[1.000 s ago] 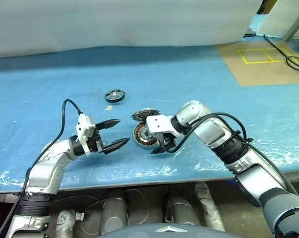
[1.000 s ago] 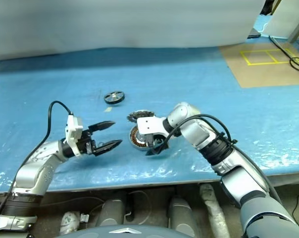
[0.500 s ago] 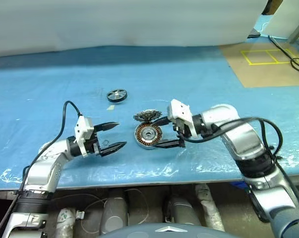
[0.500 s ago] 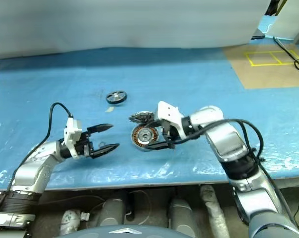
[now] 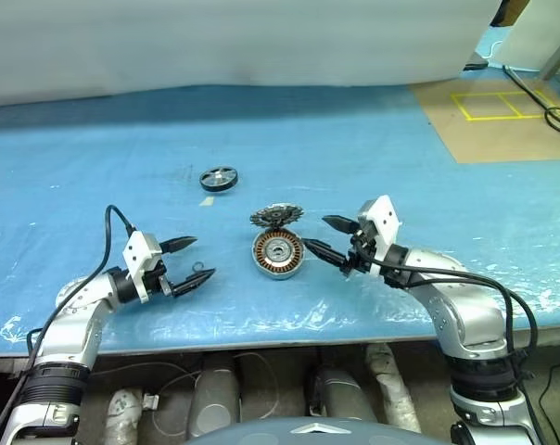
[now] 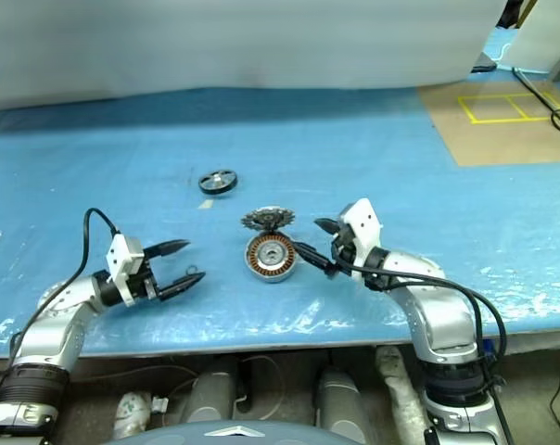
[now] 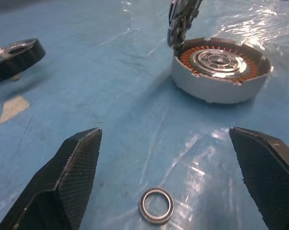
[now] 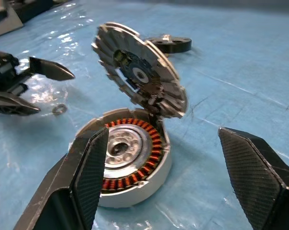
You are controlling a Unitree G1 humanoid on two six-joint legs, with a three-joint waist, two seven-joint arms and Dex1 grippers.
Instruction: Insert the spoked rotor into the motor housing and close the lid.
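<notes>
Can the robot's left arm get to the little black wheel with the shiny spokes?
Probably yes. The small dark-rimmed spoked rotor lies alone on the blue sheet, beyond the open left gripper, with nothing between them; the open housing sits off to the side.

Motor housing point(image 7: 220, 76) with lid point(image 7: 181, 20) raised, spoked rotor point(image 7: 14, 56) apart, small ring point(image 7: 156, 212)

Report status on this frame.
Both end effectors, left and right, open, empty. Housing lid up, rotor still out. Small ring loose nearby.
</notes>
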